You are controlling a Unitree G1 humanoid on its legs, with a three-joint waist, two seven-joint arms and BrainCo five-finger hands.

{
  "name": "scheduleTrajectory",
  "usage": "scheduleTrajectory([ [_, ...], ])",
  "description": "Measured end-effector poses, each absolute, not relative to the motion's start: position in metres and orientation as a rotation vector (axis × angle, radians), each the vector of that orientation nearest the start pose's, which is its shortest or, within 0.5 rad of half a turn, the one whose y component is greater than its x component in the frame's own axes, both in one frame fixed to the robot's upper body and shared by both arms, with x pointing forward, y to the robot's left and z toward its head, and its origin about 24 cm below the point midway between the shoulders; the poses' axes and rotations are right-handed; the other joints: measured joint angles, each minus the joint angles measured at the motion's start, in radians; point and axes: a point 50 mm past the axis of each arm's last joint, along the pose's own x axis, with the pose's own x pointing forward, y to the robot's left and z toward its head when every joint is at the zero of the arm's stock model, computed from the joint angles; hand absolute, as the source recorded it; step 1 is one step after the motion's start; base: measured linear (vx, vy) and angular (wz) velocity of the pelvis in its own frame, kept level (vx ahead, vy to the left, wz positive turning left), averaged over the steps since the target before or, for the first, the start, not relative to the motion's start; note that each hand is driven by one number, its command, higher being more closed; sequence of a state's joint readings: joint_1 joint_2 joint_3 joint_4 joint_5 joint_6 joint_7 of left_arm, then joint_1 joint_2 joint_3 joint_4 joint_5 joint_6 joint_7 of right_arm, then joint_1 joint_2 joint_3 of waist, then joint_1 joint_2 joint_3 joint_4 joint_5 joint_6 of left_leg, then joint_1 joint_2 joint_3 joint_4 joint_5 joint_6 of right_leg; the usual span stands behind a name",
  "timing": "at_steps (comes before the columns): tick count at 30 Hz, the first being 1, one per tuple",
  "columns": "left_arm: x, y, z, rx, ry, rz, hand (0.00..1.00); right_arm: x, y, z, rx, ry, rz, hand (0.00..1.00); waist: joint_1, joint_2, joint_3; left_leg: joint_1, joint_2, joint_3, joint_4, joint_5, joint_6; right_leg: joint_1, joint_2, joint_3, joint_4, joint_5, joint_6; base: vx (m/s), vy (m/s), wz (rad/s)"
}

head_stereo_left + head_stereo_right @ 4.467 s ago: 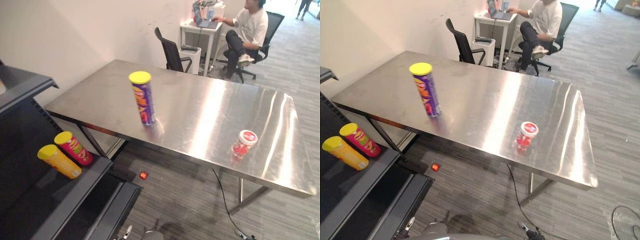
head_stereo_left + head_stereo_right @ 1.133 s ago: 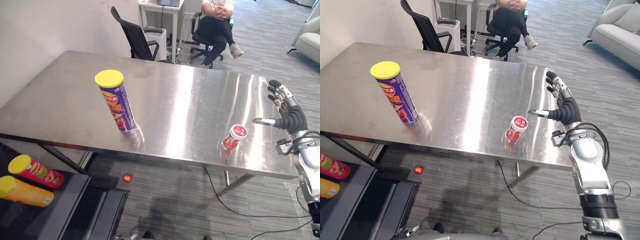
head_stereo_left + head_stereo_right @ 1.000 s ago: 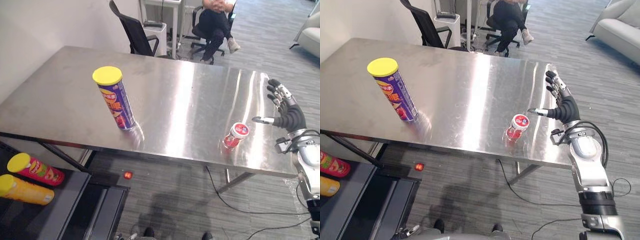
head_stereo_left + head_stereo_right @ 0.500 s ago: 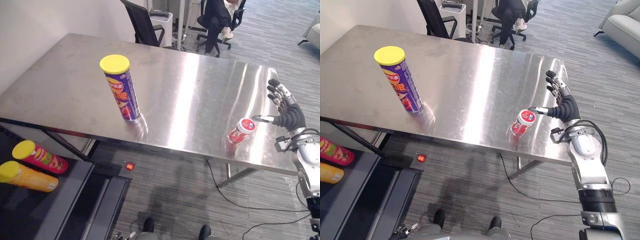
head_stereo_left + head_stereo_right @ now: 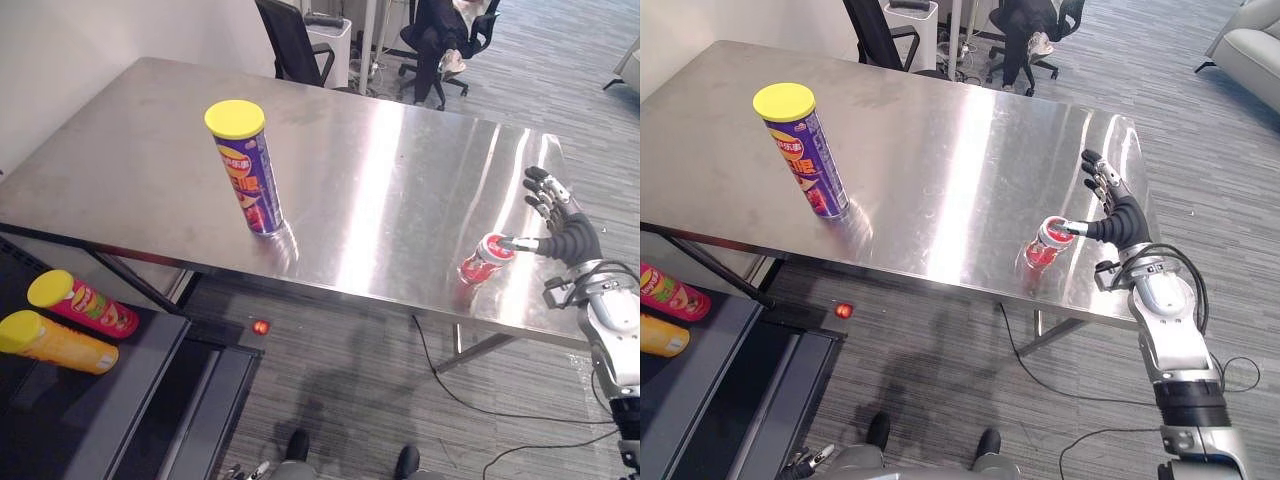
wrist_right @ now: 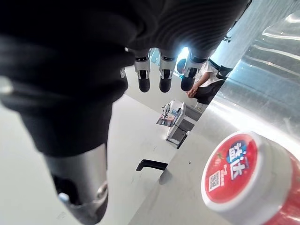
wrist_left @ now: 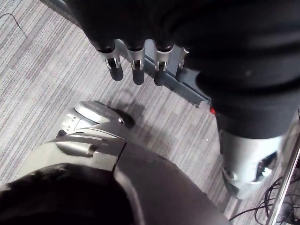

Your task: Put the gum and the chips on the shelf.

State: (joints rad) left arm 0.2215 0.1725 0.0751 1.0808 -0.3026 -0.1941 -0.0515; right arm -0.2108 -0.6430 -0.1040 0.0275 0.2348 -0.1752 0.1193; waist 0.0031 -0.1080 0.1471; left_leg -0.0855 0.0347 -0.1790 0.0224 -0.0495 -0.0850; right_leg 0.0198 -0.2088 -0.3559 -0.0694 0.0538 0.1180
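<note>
Two task items are on the steel table [image 5: 400, 180]: we see the purple chips can [image 5: 248, 170] upright mid-table and the gum jar [image 5: 483, 258] near the front right edge. Our right hand [image 5: 567, 235] is spread, its thumb at the jar's lid. Our left hand [image 7: 136, 65] hangs above the floor with its fingers straight.

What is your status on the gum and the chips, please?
Right robot hand open, thumb tip at the lid of the gum jar. Left robot hand open, over the floor. Chips can upright on the table, untouched. Nothing in the way.
</note>
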Motion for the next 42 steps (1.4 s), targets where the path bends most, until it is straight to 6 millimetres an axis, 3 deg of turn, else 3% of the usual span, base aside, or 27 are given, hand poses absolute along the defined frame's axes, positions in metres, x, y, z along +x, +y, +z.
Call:
scheduleTrajectory([
  [22,0.047,0.237,-0.157,-0.117,1.042,0.337,0.0,0.279,-0.271,0.136,-0.406,-0.265,0.028,0.0,0.002,-0.021,0.01,-0.024,0.0,0.0,-0.001,0.004,-0.001,-0.022,0.0,0.004,0.003,0.0,0.0,0.0,0.0,0.0],
  [33,0.049,0.239,-0.156,-0.109,1.032,0.339,0.0,0.277,-0.258,0.116,-0.36,-0.211,0.078,0.0,0.005,-0.036,0.018,-0.038,0.001,-0.001,-0.001,0.007,-0.003,-0.036,0.001,0.005,0.003,0.0,0.0,0.0,0.0,0.0],
  [42,0.052,0.24,-0.155,-0.108,1.021,0.338,0.0,0.278,-0.254,0.113,-0.347,-0.206,0.09,0.0,0.008,-0.041,0.033,-0.054,0.006,-0.001,-0.003,0.009,-0.006,-0.052,0.005,0.006,0.005,0.0,0.0,0.0,0.0,0.0],
])
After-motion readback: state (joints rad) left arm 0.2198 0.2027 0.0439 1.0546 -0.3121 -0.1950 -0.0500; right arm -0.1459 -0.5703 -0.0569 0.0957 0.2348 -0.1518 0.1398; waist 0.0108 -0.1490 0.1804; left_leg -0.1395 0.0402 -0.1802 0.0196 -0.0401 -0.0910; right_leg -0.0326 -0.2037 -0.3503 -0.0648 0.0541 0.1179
